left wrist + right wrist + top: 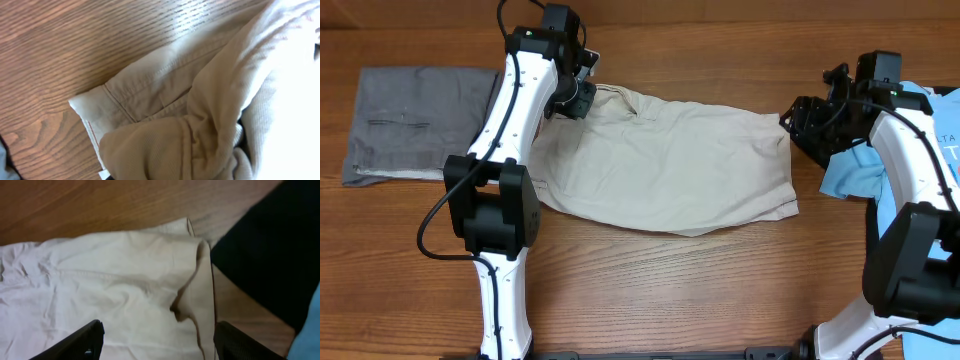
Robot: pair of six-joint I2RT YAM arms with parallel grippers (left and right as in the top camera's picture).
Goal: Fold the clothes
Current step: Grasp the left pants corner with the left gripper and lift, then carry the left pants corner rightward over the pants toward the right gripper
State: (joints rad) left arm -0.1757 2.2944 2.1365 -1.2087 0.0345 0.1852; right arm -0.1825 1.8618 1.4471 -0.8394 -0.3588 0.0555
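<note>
Beige trousers point(670, 160) look folded once, more folds left; left gripper point(576, 99) pinches their corner, right gripper point(158, 331) gapes open.

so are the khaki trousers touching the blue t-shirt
Apart. Overhead shows bare table between the khaki trousers and the light blue T-shirt.

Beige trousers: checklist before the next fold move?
1. Left gripper at the far left corner of the trousers: ok.
2. Left grip on the cloth: ok; bunched fabric is held between the fingers.
3. Right gripper open: ok, fingers apart.
4. Right gripper over the right edge of the cloth: ok, not gripping yet.
5. Cloth flat: not ok; wrinkled, right edge curled over.
6. Blue T-shirt clear of the right arm: cannot tell; it lies right beside it.
</note>
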